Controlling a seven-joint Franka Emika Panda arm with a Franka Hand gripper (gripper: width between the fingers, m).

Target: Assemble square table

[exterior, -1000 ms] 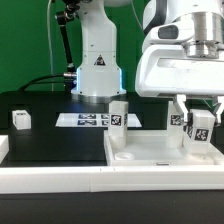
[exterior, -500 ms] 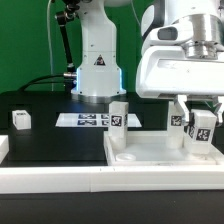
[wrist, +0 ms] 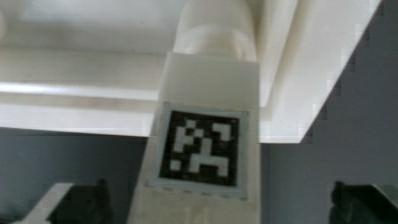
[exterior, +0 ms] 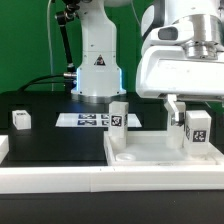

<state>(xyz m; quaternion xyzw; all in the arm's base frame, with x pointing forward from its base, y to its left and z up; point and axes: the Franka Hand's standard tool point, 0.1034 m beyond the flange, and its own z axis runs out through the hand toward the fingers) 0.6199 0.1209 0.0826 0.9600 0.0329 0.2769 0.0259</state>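
Exterior view: the claw (exterior: 199,120) hangs over the square slab (exterior: 150,152) with its jaws apart. Between them stands an upright leg (exterior: 198,131). The wrist view shows both fingertips (wrist: 71,203) clear of it, so nothing is clamped.

A second leg (exterior: 118,113) stands upright on the slab, away from the claw toward the exterior view's left. So three legs look placed, though whether they are fully seated cannot be told. A dark patch just behind the claw's finger belongs to the third.

A loose leg (exterior: 21,119) waits on the black table (exterior: 50,135), well apart from the claw, with the marker board (exterior: 85,120) and the second leg between them. The long white rail (exterior: 60,180) borders the table's front edge.
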